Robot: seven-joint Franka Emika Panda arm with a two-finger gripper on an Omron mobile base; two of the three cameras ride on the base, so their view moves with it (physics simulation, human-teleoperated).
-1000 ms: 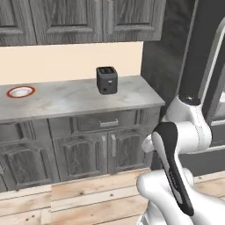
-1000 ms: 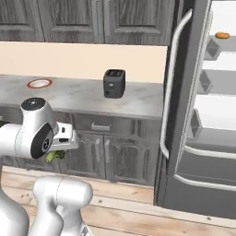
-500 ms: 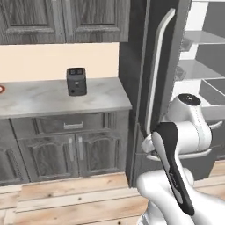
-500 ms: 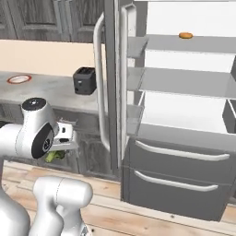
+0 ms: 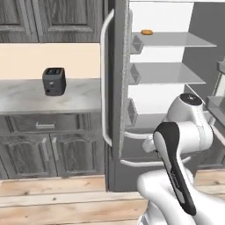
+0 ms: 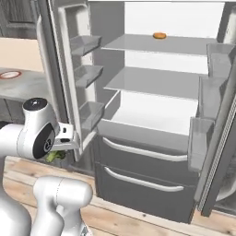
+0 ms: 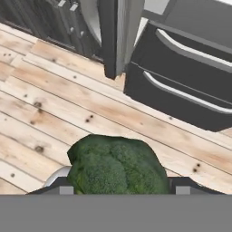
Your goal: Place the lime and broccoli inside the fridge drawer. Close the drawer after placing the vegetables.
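At the bottom centre of the hand view, the end effector (image 7: 118,190) is clamped on the broccoli (image 7: 117,167), whose lumpy dark green head sits between the two dark finger tips (image 7: 64,188) at the lower edge. Beyond it, across the middle of that frame, runs the pale wooden floor (image 7: 54,108). In the right base view a bit of the same green floret (image 6: 54,156) peeks out at lower left, just under the white arm (image 6: 39,133) and close to the lower edge of the open fridge door (image 6: 64,73).

Farther on, at the upper right of the hand view, stand two dark grey drawer fronts (image 7: 181,86) with curved bar handles, both shut; in the right base view they fill the lower centre (image 6: 143,170). Above them in that view the fridge (image 6: 156,92) stands open, with pale shelves stacked one over another and small grey door bins (image 6: 85,76) at upper left and along the right edge. An orange oval item (image 6: 159,35) lies on the top shelf, at upper centre; it sits at upper centre-right of the left base view (image 5: 146,32).

To the left of the fridge in the left base view runs a grey worktop (image 5: 26,99) over dark cabinets, with a black toaster (image 5: 54,81) standing on it at middle left. A red-rimmed plate (image 6: 10,74) rests on the worktop at the far left edge of the right base view.
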